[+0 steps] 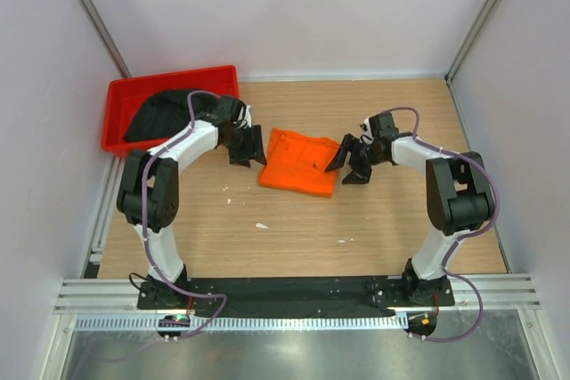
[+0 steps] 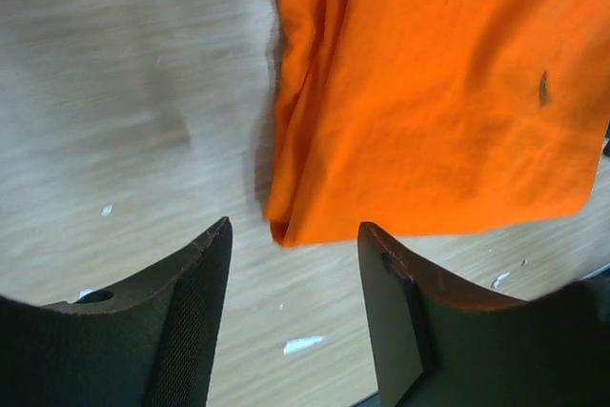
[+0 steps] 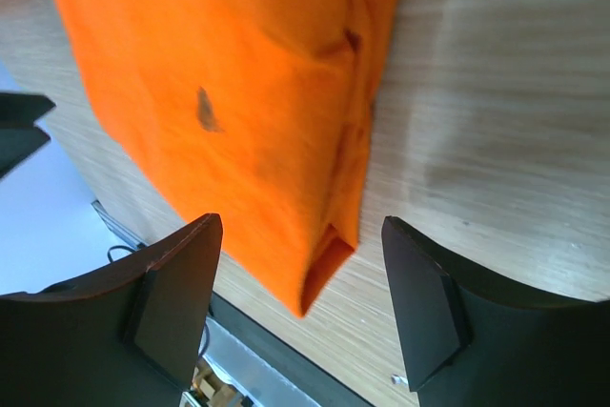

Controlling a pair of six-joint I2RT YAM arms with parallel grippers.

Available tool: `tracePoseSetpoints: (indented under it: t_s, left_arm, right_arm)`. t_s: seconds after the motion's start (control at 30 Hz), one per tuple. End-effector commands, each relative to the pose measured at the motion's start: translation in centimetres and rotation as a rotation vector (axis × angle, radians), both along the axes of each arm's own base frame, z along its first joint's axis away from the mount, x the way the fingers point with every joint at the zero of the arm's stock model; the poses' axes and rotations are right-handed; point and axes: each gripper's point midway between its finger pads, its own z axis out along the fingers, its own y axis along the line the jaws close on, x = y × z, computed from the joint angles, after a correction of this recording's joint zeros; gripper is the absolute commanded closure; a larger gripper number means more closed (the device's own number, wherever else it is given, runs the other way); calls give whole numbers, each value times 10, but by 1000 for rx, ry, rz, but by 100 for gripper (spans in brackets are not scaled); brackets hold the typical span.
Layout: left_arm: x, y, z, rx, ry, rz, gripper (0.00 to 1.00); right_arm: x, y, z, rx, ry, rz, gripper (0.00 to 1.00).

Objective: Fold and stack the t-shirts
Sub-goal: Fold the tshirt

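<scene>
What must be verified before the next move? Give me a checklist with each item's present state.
1. Left end effector open and empty: ok.
2. Right end effector open and empty: ok.
3. Bright orange cloth t-shirt folded, lying on the wooden table between the end effectors: ok.
4. Black cloth t-shirt folded: not ok; it sits bunched in the red plastic bin.
5. Shirts stacked: not ok; they lie apart.
6. Orange shirt's hidden lower layers even: cannot tell.
</scene>
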Motion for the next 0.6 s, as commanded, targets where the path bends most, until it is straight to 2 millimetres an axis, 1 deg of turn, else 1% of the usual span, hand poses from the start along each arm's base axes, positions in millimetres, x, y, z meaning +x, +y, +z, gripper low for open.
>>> tracePoseSetpoints:
  t_s: [0.0, 0.03, 0.07, 0.13, 0.17, 0.2, 0.3, 0.33, 0.37, 0.4, 0.43, 0.47, 0.5, 0.53, 0.57]
  left_arm:
    - [28, -23, 13, -95, -121, -62, 43]
    - [28, -26, 10, -105, -109, -71, 44]
    - [28, -29, 2, -114, -84, -77, 45]
    - [24, -37, 0, -153, -67, -91, 46]
    - [26, -41, 0, -166, -81, -93, 46]
    - [19, -41, -7, -174, -52, -79, 46]
    - [8, -49, -14, -205, -12, -79, 50]
    - [-4, -52, -23, -212, 26, -72, 50]
    - [-7, -56, -20, -227, 18, -77, 51]
    - [-13, -59, -21, -234, 28, -80, 52]
    - [-27, -63, -28, -230, 61, -82, 53]
    - [-33, -67, -27, -244, 68, -90, 54]
    - [-41, -71, -22, -259, 71, -99, 55]
    - [-59, -76, -25, -263, 107, -100, 56]
    - [-67, -79, -24, -269, 111, -103, 56]
  right_arm:
    - [3, 5, 19, 18, -143, 51, 25]
    - [-5, 6, 12, 19, -130, 60, 25]
    - [-4, 9, 14, 37, -155, 69, 24]
    - [-11, 16, 7, 67, -140, 85, 24]
    - [-11, 20, 5, 90, -144, 97, 24]
    - [-11, 22, 2, 96, -143, 101, 24]
    - [-14, 30, -1, 139, -130, 105, 24]
    - [-18, 31, -3, 152, -120, 107, 24]
    - [-20, 33, -3, 158, -118, 109, 25]
    - [-23, 35, -2, 169, -117, 120, 25]
    - [-28, 35, -4, 173, -107, 129, 26]
    - [-32, 36, -3, 179, -99, 133, 26]
    - [-36, 38, 4, 199, -104, 143, 27]
    - [-44, 38, 3, 205, -89, 147, 27]
    - [-51, 39, 5, 209, -68, 149, 27]
